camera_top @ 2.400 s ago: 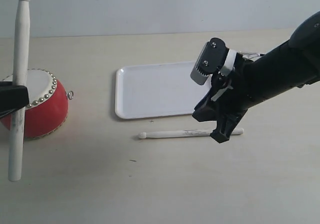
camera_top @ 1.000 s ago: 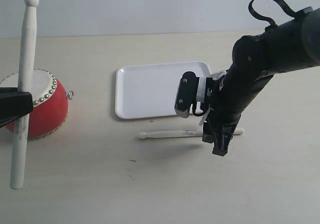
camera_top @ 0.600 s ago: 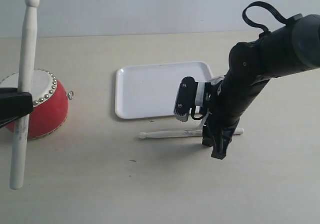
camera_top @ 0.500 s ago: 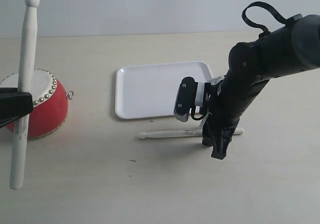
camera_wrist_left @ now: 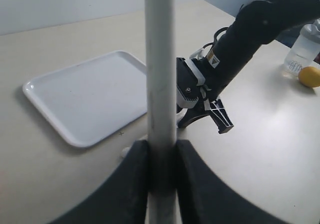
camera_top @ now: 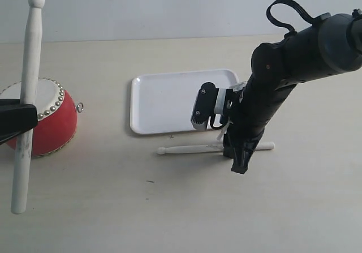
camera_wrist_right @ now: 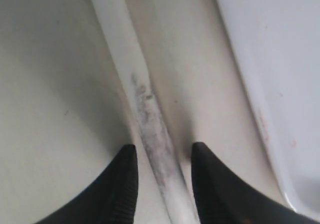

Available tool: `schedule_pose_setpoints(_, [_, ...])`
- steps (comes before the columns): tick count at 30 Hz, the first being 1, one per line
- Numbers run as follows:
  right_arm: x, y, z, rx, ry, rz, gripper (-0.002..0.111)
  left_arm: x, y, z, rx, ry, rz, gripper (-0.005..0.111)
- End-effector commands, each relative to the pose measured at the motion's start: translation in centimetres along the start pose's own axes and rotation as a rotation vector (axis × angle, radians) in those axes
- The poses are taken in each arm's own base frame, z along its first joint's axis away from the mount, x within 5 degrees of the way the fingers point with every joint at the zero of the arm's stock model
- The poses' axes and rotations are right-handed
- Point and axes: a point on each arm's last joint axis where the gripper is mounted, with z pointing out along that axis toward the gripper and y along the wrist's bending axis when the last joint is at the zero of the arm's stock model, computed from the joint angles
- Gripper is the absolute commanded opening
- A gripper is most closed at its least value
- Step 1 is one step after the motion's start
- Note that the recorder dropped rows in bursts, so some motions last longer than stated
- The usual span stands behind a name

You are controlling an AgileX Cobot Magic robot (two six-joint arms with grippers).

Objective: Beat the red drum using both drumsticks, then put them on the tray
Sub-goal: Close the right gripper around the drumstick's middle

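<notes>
Right gripper (camera_wrist_right: 164,153) is set over a slim pale cream wooden drumstick (camera_top: 189,149) that lies flat on the beige tabletop (camera_top: 169,208). It sits just beside the near long edge of the flat white rectangular plastic tray (camera_top: 164,100), parallel to that edge and not touching it. In the right wrist view the shaft is seen running slantwise between the two black fingers (camera_wrist_right: 125,184), with a narrow gap on each side, so the jaws are part open and nothing is gripped yet. The closing direction is somewhat off square to the stick's long axis. The grip point is judged nearer the butt than the rounded tip, which points toward the drum side. The other drumstick (camera_top: 27,72) is clamped upright in the closed left gripper (camera_wrist_left: 161,164), near the small glossy red barrel drum with cream skin (camera_top: 54,123). The right arm is plainly the nearer one for this pickup. No beat is possible until the right fingers are closed.
</notes>
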Motion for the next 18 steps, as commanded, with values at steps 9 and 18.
schedule_pose_setpoints(9, [1.9,1.8,3.4,-0.183,0.165,-0.017,0.006,0.0,0.0,0.0,0.003,-0.003,-0.005,0.0])
schedule_pose_setpoints(18, [2.3,2.5,3.2,-0.255,0.208,-0.004,0.0,0.0,0.0,0.0,0.003,-0.003,-0.005,0.0])
